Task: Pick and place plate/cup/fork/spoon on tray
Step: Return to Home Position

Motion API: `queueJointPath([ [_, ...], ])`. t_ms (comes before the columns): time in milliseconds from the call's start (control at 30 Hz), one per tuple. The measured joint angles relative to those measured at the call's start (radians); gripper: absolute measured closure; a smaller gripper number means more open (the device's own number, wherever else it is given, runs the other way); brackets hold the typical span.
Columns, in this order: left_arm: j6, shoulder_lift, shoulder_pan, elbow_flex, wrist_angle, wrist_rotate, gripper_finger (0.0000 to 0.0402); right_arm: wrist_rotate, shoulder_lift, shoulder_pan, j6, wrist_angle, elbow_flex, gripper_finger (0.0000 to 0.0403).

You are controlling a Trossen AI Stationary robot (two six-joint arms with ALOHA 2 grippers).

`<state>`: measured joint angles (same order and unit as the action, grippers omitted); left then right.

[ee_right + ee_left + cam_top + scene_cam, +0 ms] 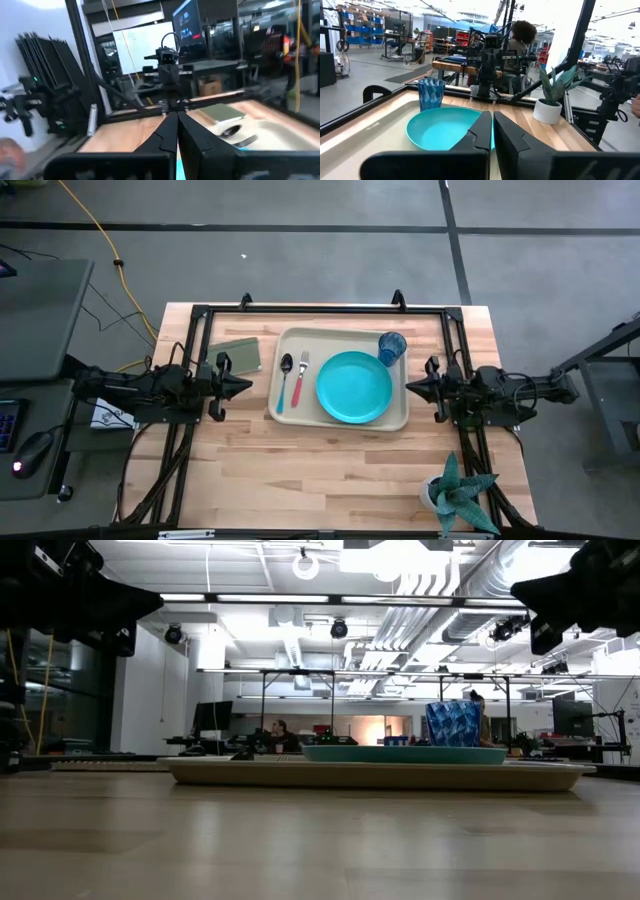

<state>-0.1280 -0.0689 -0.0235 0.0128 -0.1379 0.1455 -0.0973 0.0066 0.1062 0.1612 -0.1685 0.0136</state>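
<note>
The beige tray [288, 415] lies at the table's middle. On it rest the turquoise plate [354, 387], the blue cup [391, 347] upright at the far right corner, the red-handled fork [299, 379] and the blue-handled spoon [285, 379] side by side at its left end. My left gripper [247, 385] is shut and empty, left of the tray. My right gripper [410, 388] is shut and empty, right of the tray. The plate [445, 127] and cup [430, 93] also show in the left wrist view.
An olive-green flat rectangle [236, 354] lies at the far left, beside the tray. A white pot with a spiky green plant [455, 492] stands at the near right corner. A black frame [320, 308] runs around most of the table. Bare wood lies in front of the tray.
</note>
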Motion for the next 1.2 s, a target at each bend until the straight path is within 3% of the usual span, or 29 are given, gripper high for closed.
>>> queueJointPath([
  [267, 0.000, 0.000, 0.000, 0.000, 0.000, 0.000, 0.0401, -0.007, 0.001, -0.034, -0.095, 0.018, -0.003, 0.0402],
  [400, 0.000, 0.000, 0.000, 0.000, 0.000, 0.000, 0.0401, -0.099, 0.007, -0.042, -0.120, 0.122, -0.003, 0.0402],
  [533, 0.000, 0.000, 0.000, 0.000, 0.000, -0.001, 0.0401, -0.113, 0.036, -0.043, -0.176, 0.128, -0.001, 0.0402],
  [1200, 0.000, 0.000, 0.000, 0.000, 0.000, -0.002, 0.0401, -0.109, 0.044, -0.043, -0.046, 0.134, 0.000, 0.0402],
])
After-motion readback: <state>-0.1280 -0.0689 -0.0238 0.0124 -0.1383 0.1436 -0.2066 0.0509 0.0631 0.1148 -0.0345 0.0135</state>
